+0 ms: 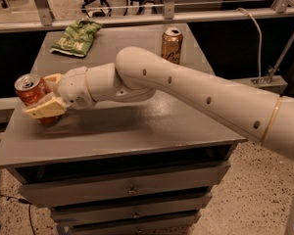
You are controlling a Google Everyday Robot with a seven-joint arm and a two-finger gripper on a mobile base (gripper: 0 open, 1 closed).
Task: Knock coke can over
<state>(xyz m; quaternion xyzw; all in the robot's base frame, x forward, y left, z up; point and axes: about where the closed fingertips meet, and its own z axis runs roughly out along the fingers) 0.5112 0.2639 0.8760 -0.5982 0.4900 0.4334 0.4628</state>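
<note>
two drink cans stand on one grey cabinet [137, 126]: one red coke can [29, 88] and one gold-brown can [171, 45]. one green snack bag [77, 38] lies on it too. there is one robot arm [186, 89], ending in one gripper [37, 95] at the cabinet's left edge, its two fingers [41, 110] spread either side of the coke can. three drawer fronts [130, 190] show below. one white cable [257, 38] hangs at the right.

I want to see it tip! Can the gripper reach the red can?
Probably yes: the gripper is right at the red can near the table's edge, one finger on each side, with nothing between them.
</note>
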